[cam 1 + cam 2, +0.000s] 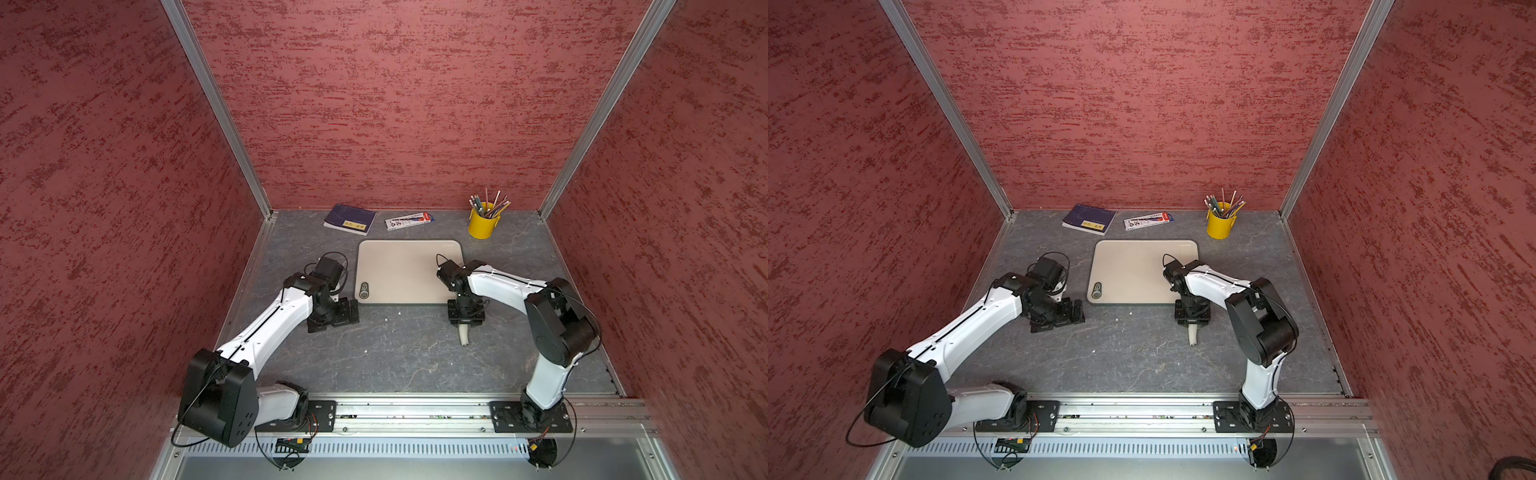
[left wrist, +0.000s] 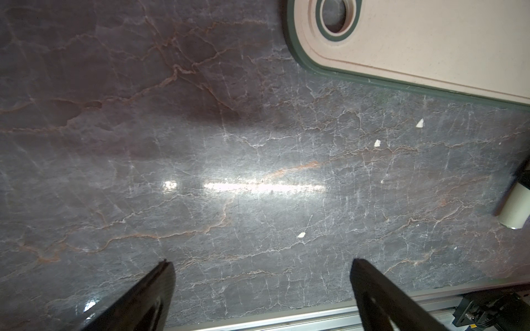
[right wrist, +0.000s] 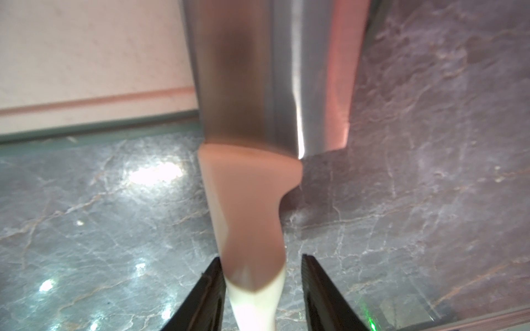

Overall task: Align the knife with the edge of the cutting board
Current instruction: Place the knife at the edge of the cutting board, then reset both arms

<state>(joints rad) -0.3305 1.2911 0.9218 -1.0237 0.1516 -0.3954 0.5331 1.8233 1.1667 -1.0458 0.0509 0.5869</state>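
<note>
**Two grippers low by the cutting board (image 1: 403, 270), knife (image 3: 275, 86) between one's jaws**

Both jaws of the right gripper (image 3: 261, 258) stand narrow around the knife's off-white handle (image 3: 246, 200). One finger (image 3: 206, 292) lies against the handle, and a strip of table shows beside the other, so I cannot tell whether the grip is tight. The broad grey blade (image 3: 272, 71) reaches over the board's near corner on the robot's right, with board to one side of it and bare table to the other. Whether it rests on the board or hangs above it is unclear. In a top view only the end of the handle shows, poking out from under the gripper on the near side, off the board.

The left gripper (image 2: 261, 261) is spread wide with nothing in it. It is low over the grey marbled table (image 1: 395, 357), just beside the board's other near corner, the one with the oval hole (image 2: 334, 14). A few white flecks (image 2: 377, 142) lie on the table along the board's near edge.

Past the board's far edge sit a dark blue booklet (image 1: 350, 218), a white printed packet (image 1: 409, 220) and a yellow cup (image 1: 481, 226) of pencils (image 1: 490, 203).
</note>
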